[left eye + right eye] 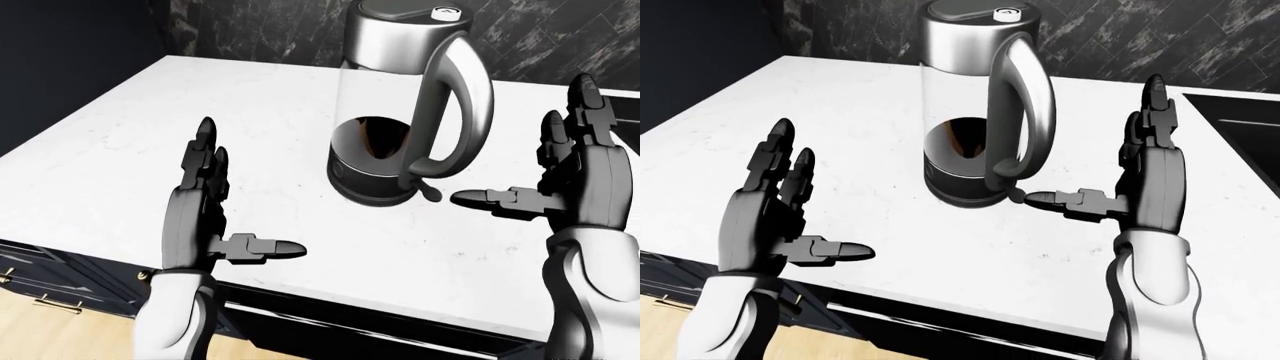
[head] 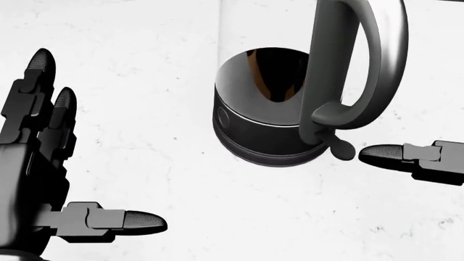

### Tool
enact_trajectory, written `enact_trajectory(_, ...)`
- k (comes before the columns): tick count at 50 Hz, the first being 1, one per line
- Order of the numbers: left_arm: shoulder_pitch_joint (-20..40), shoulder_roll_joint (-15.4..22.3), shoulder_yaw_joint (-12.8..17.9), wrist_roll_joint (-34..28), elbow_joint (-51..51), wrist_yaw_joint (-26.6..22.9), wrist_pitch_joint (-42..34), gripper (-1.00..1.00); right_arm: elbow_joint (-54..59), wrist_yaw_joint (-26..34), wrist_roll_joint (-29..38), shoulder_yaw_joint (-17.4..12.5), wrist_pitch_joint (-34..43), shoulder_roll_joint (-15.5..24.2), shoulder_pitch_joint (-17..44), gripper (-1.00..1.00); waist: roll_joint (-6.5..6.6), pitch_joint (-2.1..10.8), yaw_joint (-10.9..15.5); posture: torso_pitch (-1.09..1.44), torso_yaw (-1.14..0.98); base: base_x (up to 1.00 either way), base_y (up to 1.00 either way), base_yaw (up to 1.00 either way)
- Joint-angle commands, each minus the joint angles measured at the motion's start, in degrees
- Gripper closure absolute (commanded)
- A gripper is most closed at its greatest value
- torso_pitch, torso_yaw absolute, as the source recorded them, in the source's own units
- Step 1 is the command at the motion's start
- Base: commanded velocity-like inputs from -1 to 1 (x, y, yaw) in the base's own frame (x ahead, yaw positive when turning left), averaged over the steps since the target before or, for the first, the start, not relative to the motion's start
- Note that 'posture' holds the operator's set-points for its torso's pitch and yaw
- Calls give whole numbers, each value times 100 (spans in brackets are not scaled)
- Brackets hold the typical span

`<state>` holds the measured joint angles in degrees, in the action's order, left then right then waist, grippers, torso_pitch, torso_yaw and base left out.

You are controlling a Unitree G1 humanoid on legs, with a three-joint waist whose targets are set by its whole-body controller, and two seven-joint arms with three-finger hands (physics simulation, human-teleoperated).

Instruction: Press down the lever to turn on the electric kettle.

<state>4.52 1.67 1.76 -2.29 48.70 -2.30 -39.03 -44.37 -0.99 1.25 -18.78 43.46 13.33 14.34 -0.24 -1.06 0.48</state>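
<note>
right hand [image 1: 580, 180] wide, thumb tip beside kettle [image 1: 405, 105] lever [image 2: 337, 145] (left hand [image 1: 200, 217] wide too)

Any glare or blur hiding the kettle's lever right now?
Head view: the lever shows sharp and dark against the white counter, no blur; the kettle top is cropped. Left-eye view: soft highlights on the handle only. Right-eye view: the right robot hand thumb nearly overlaps the lever.

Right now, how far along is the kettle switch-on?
Done: the robot stands at the counter with the electric kettle between both hands. In hand: the right robot hand is open, its thumb tip pointing at the lever below the handle, apart from it. The left robot hand hangs open, idle. Left: touch the lever and press it down; whether it is already down cannot be told.
</note>
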Motion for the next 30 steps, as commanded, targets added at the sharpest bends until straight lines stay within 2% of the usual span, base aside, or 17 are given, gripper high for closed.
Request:
enact_trajectory(1,89,10,16,-2,172,12,185,-100,-171,-16,78,-5,-143,60,136,-100,-22,97,0,0,0,0,0,0)
enact_trajectory(30,118,15,4,-20,200,15,163,-100,243,74,357,140,-425,-48,120,-100,-26,132,18,0,0,0,0,0)
